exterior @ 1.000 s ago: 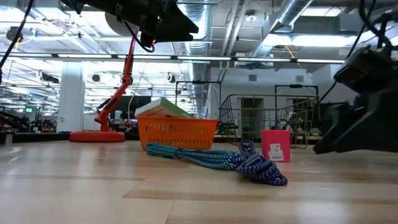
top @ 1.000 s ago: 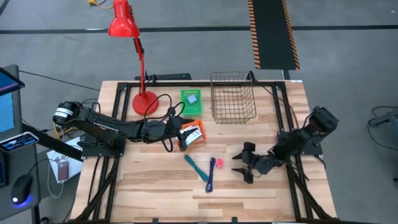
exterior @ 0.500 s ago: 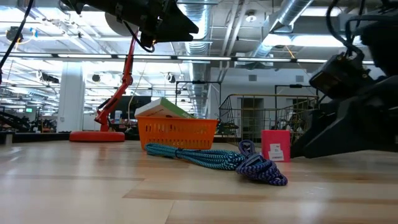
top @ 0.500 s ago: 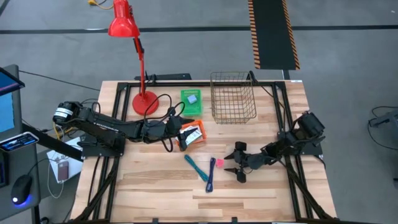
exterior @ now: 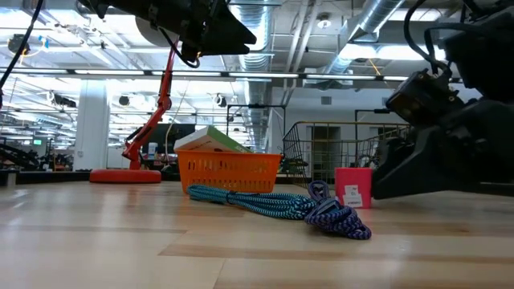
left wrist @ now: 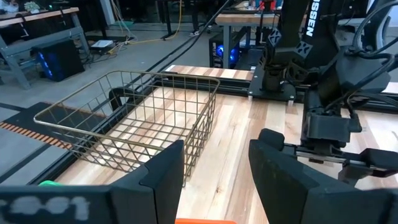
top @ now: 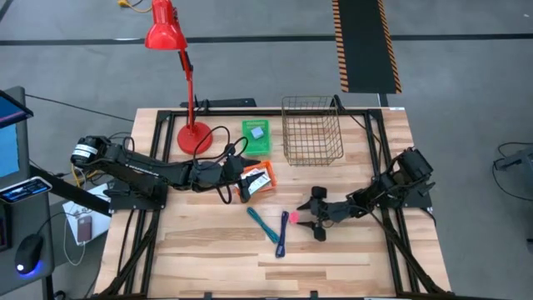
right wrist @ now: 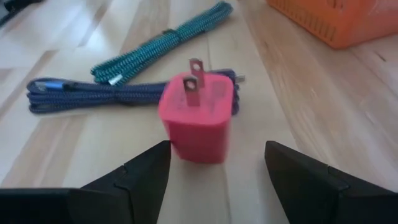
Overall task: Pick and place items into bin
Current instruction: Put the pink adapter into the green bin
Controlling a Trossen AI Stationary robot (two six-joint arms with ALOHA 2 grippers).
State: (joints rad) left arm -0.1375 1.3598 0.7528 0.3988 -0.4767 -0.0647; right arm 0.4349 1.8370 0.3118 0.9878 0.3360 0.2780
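Observation:
A small pink plug block (right wrist: 198, 118) with two metal prongs stands on the table, by the coiled teal cord (right wrist: 165, 43) and blue-purple cord (right wrist: 93, 96). My right gripper (top: 310, 215) is low and open just right of the pink block (top: 293, 218), one finger to each side, not touching. An orange basket (top: 256, 182) holds a white printed packet (top: 260, 177). My left gripper (top: 241, 172) hovers open above that basket. A light-blue block (top: 259, 131) lies on a green box (top: 256, 136).
A wire bin (top: 312, 129) stands at the far side, right of the green box. A red desk lamp's base (top: 195, 137) sits at the far left. Bare wood lies along the near edge (top: 266, 271).
My right gripper has moved toward the table's left, closing in on the pink block until its open fingers stand level with it near the tabletop. The left arm and all the objects have kept still.

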